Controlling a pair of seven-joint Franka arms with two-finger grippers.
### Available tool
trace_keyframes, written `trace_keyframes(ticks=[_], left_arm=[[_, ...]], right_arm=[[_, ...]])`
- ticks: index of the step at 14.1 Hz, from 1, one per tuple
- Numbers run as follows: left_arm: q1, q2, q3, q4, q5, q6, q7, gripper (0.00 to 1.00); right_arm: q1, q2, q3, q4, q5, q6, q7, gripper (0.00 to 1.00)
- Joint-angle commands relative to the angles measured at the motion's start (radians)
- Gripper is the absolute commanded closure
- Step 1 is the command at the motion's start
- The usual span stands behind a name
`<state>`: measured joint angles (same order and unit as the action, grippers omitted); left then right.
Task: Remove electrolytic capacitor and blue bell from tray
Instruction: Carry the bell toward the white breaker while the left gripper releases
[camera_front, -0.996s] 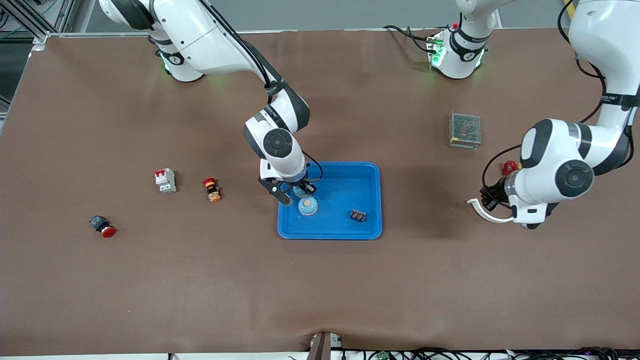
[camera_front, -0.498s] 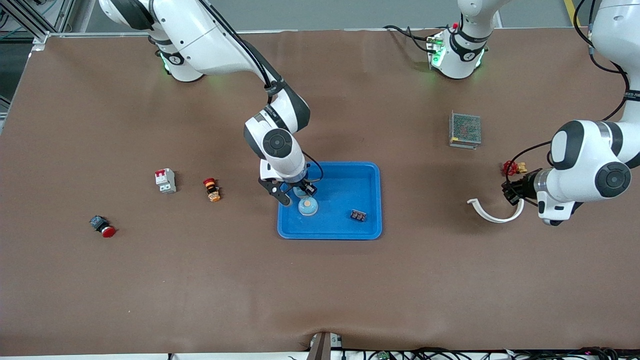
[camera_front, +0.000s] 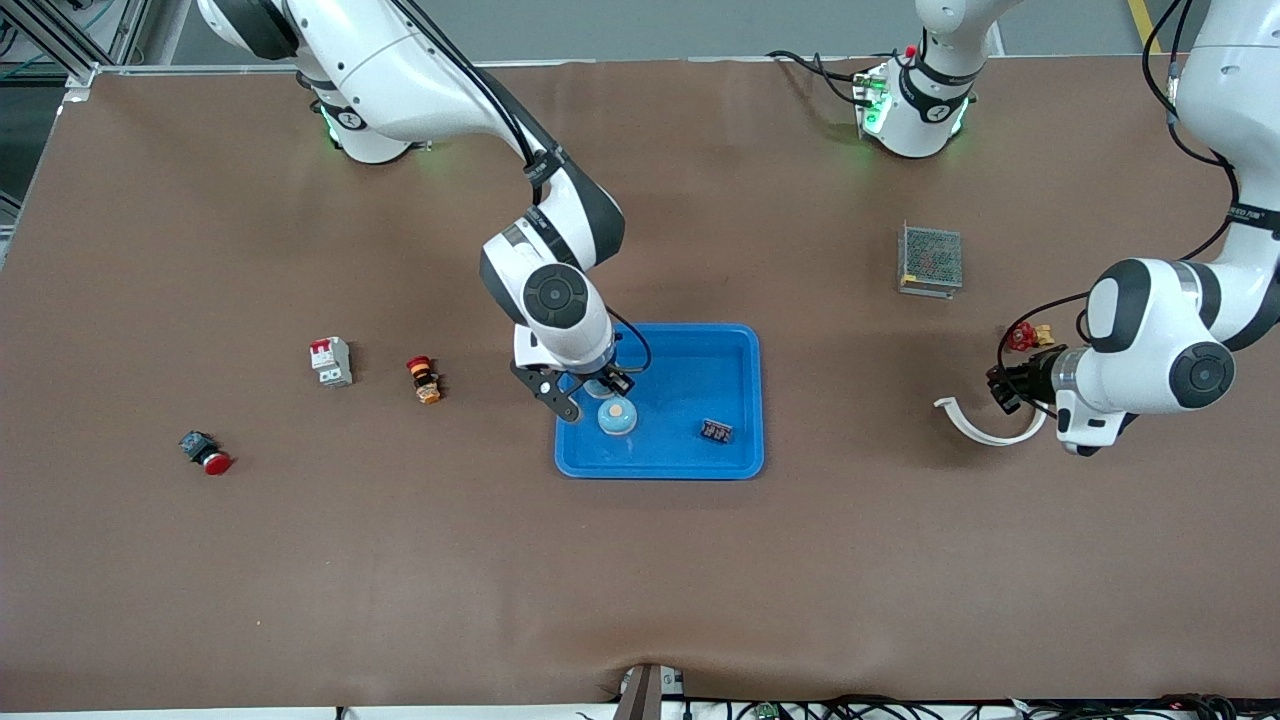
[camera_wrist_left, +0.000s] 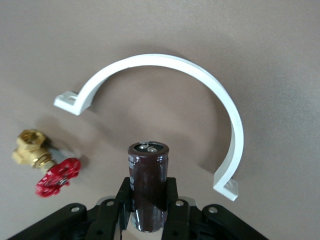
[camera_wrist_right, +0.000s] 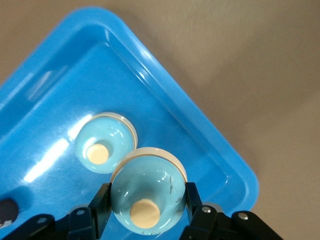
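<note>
Capacitor (camera_wrist_left: 148, 185), a glossy dark-brown cylinder, sits clamped upright between my left gripper's (camera_wrist_left: 149, 216) black fingers (camera_wrist_left: 114, 212), over the matte brown desk (camera_front: 400, 560) just beside a white plastic arc (camera_wrist_left: 200, 100) and a brass valve with a red handwheel (camera_wrist_left: 45, 165). My right gripper's (camera_wrist_right: 148, 215) fingers (camera_wrist_right: 98, 207) are closed tight on a smooth pale-blue domed bell (camera_wrist_right: 148, 191) with a cream button, over the shiny blue tray (camera_wrist_right: 210, 145); a second matching bell (camera_wrist_right: 104, 142) rests in the tray directly below them.
</note>
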<state>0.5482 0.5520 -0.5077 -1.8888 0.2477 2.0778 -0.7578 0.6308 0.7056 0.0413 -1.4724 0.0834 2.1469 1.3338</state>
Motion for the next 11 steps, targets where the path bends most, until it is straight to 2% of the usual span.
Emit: trace_keyframes(ticks=[1, 4, 5, 6, 7, 8, 11], left_arm=[[0.006, 0.031, -0.005, 0.007, -0.001, 0.045, 0.04, 1.0], [0.004, 0.055, -0.002, 0.017, 0.001, 0.073, 0.049, 1.0], [0.003, 0.06, -0.002, 0.022, 0.001, 0.074, 0.049, 0.73], [0.003, 0.068, -0.002, 0.031, 0.001, 0.074, 0.049, 0.55], [0.003, 0.08, -0.002, 0.042, 0.002, 0.076, 0.049, 0.45], [0.004, 0.088, 0.0, 0.051, 0.01, 0.076, 0.052, 0.4], [0.006, 0.098, 0.0, 0.056, 0.053, 0.076, 0.052, 0.35]], right_arm=[[-0.046, -0.055, 0.011, 0.009, -0.004, -0.099, -0.144, 1.0], [-0.112, -0.122, 0.011, 0.008, -0.002, -0.223, -0.338, 1.0], [-0.131, -0.142, 0.009, 0.007, -0.004, -0.264, -0.419, 1.0], [-0.15, -0.162, 0.008, 0.006, -0.005, -0.292, -0.497, 1.0], [-0.175, -0.184, 0.008, 0.003, -0.011, -0.315, -0.568, 1.0], [-0.207, -0.201, 0.008, 0.001, -0.025, -0.352, -0.632, 1.0], [-0.296, -0.242, 0.008, 0.0, -0.053, -0.416, -0.804, 1.0]])
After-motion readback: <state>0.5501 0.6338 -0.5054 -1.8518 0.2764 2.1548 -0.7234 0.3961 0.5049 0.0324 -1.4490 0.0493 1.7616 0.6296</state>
